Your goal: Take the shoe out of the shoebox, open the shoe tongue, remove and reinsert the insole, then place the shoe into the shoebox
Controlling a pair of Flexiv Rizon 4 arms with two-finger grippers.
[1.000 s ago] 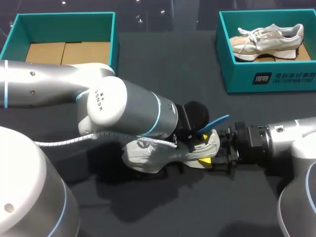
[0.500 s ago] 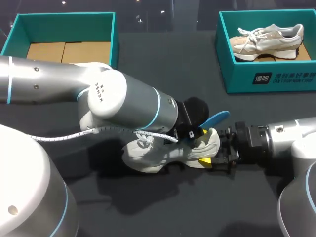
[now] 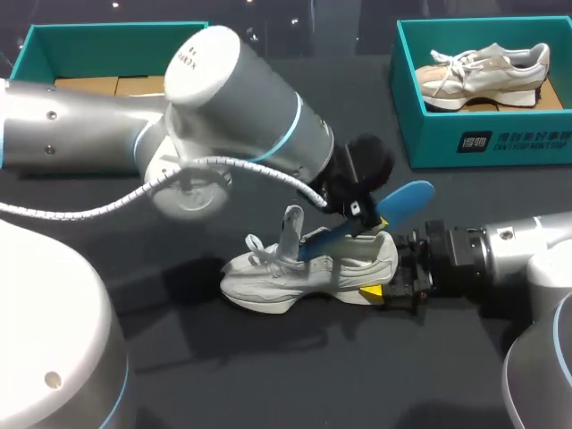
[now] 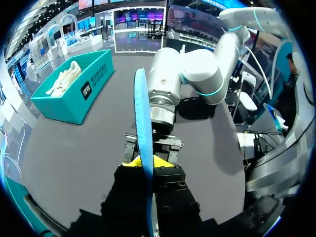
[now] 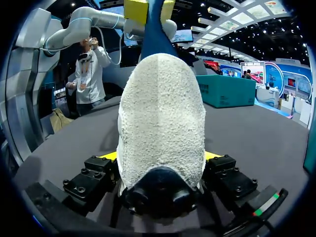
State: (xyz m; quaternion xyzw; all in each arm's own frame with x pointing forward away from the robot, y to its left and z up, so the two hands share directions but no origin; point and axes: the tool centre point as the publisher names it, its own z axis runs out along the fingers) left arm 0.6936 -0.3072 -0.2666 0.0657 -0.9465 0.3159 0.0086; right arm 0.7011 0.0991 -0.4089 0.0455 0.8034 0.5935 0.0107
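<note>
A pale grey shoe lies on its sole on the dark table, toe to the left, its tongue standing up. My right gripper clamps the heel from both sides; in the right wrist view the fuzzy heel fills the gap between its fingers. My left gripper hangs above the shoe's opening, shut on a blue insole. The insole slants, its front end still inside the shoe. Seen edge-on in the left wrist view, the insole sticks out ahead of the gripper.
An open teal shoebox with a bare cardboard floor stands at the back left. A second teal shoebox at the back right holds another pale shoe. My left arm's bulky elbow hangs over the table's left middle.
My left gripper has closed on the blue insole and risen up and back, drawing most of it out of the shoe. The shoe and right gripper have stayed put.
</note>
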